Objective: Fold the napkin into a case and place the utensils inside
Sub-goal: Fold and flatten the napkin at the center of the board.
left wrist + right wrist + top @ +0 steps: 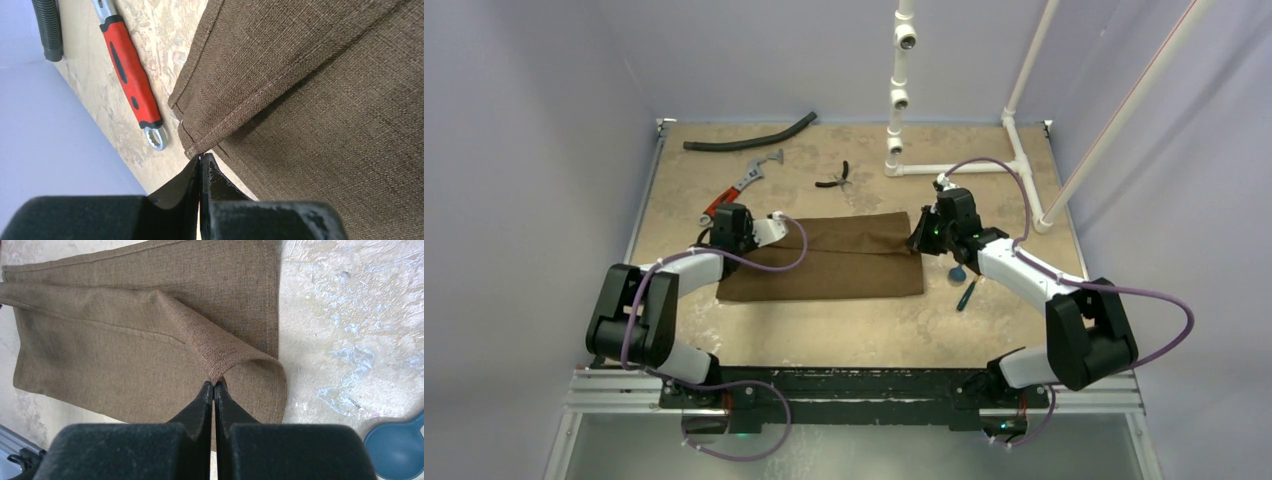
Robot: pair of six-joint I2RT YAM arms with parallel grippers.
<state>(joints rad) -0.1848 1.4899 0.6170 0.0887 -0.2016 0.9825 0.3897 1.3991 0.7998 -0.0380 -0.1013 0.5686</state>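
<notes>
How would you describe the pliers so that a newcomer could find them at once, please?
Start at the white pipe frame at the far edge of the table. Just left of its foot, beyond the brown napkin, lie the pliers. They are small, black and short, unlike the red-handled wrench and the long hose further left.

White arms (1014,272) with black joints (1084,340) trail looping purple cables (805,240).
</notes>
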